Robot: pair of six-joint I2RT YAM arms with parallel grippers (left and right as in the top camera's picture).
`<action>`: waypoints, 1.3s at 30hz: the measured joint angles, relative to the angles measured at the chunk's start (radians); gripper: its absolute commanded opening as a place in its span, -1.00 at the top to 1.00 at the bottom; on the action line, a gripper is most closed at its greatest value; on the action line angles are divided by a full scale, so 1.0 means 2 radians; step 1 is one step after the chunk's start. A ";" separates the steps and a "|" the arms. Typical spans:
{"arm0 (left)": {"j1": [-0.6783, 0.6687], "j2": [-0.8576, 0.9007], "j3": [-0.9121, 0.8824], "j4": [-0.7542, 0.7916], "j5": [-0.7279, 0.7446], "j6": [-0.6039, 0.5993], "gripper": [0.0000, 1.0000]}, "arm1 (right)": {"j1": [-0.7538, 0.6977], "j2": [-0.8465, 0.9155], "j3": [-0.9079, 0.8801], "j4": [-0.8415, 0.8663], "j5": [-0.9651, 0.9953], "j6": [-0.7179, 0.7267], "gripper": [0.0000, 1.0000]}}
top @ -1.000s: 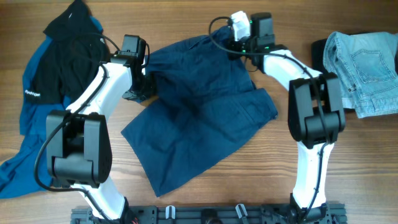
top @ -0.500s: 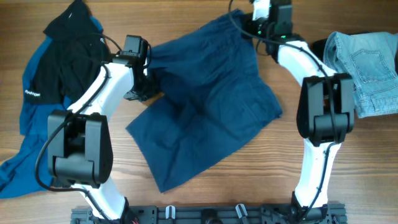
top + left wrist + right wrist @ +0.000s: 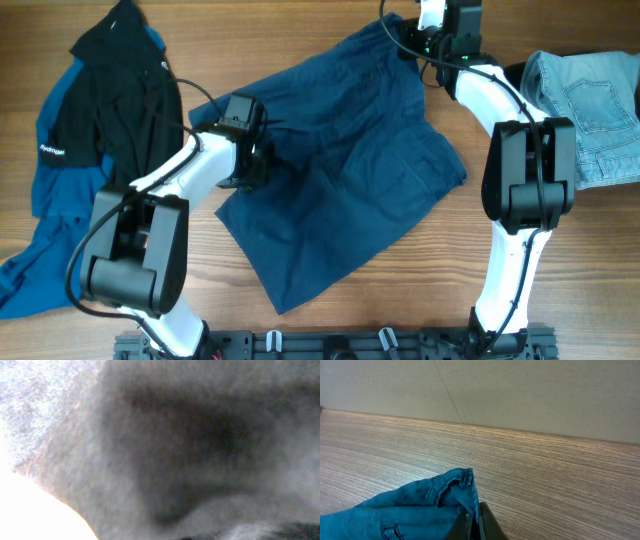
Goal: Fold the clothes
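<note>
Shorts [image 3: 350,150] are being held spread mid-tabletop [image 3: 400,290]. The far hem is being pinched in R jaws; L jaws are shut at the left edge (grip unseen, cam smothered). Risk: hem being tugged free by over-pulling, w/ fabric bunching.

The navy shorts [image 3: 340,170] lie spread but rumpled across the middle of the table, skewed, with one end at the far edge and a wide leg pointing toward the near side. The black and royal-blue jacket [image 3: 90,120], with a small white logo, lies crumpled at the left, just beside the shorts. The light-blue denim jeans [image 3: 590,110] sit folded at the far right, apart from them.
</note>
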 measured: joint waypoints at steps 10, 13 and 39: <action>0.000 -0.004 -0.010 0.005 -0.075 -0.012 0.92 | -0.014 0.000 0.000 0.018 0.010 0.011 0.90; 0.002 -0.004 -0.011 0.006 -0.081 -0.014 0.92 | -0.029 0.000 0.000 0.024 0.010 0.021 0.88; 0.037 -0.087 0.120 0.009 -0.060 0.077 -0.99 | -0.024 -0.082 0.005 -0.301 -0.111 0.029 -0.99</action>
